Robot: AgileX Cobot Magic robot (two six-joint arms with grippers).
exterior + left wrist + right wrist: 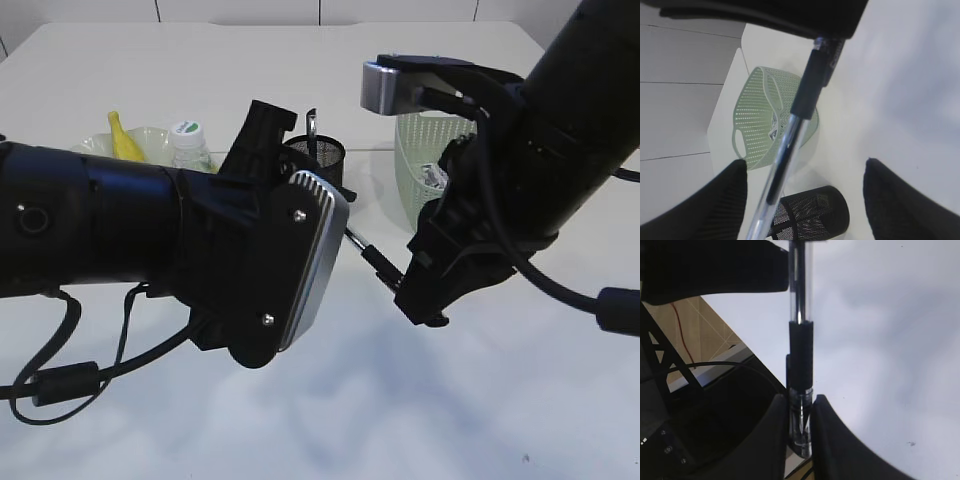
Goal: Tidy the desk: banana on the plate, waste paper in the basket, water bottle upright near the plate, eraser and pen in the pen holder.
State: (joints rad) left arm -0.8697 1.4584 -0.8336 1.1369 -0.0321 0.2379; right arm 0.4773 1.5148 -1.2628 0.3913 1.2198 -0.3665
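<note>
Two grippers are raised above the desk (420,400) with the pen (800,355) spanning the gap between them. The right gripper (801,412) is clamped on one end; the left gripper (805,175) is spread wide around the other. At 12 o'clock of the pen stands the holder (322,158), at 1 o'clock the basket (425,160) with paper (432,177) inside. At 10 o'clock the banana (122,137) lies on the plate (150,140), the bottle (188,145) just beside.

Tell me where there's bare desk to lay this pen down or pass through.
Bare: the near desk in front of both arms, and the far strip behind plate and basket. Crowded: the row of plate with banana, water bottle, pen holder and basket. The right pincer holds the pen mid-air over the middle.
</note>
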